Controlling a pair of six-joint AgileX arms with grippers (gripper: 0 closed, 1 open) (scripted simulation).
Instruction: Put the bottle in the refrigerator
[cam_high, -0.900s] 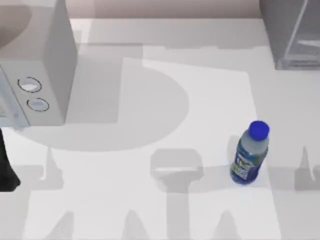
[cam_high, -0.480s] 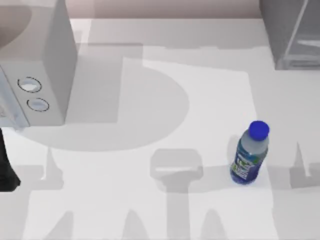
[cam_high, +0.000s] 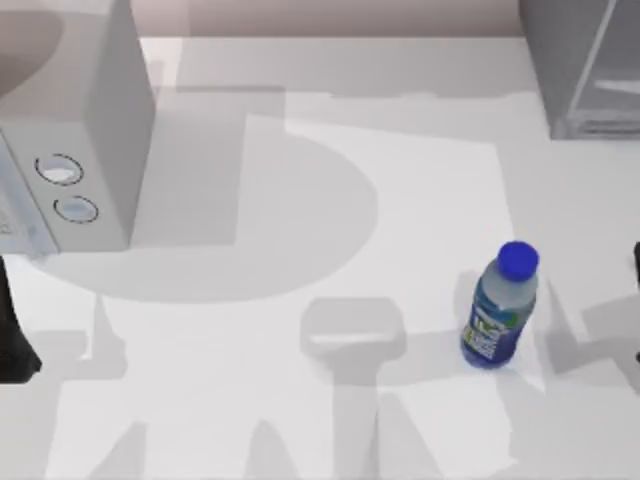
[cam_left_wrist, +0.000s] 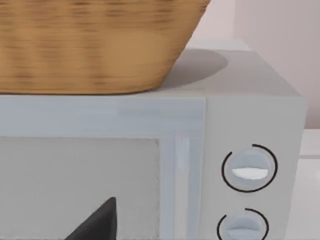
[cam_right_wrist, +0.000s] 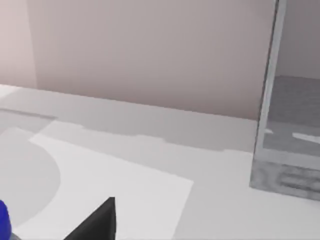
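Standing upright on the smooth white table (cam_high: 300, 250), toward its right side, you see the bottle (cam_high: 498, 310): clear bluish plastic, round blue cap, glossy label. Well behind it, in the far right corner, is the grey boxy refrigerator (cam_high: 580, 65) with a pale metallic frame edge. At left sits a white box (cam_high: 75, 130) with two round dials, and a woven basket (cam_left_wrist: 95, 45) rests on top. For both claws, you cannot tell if they are spread or pressed together.

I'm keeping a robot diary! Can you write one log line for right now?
bottle: upright on table, untouched | refrigerator: back right | right arm: entering at right edge | left arm: parked by microwave
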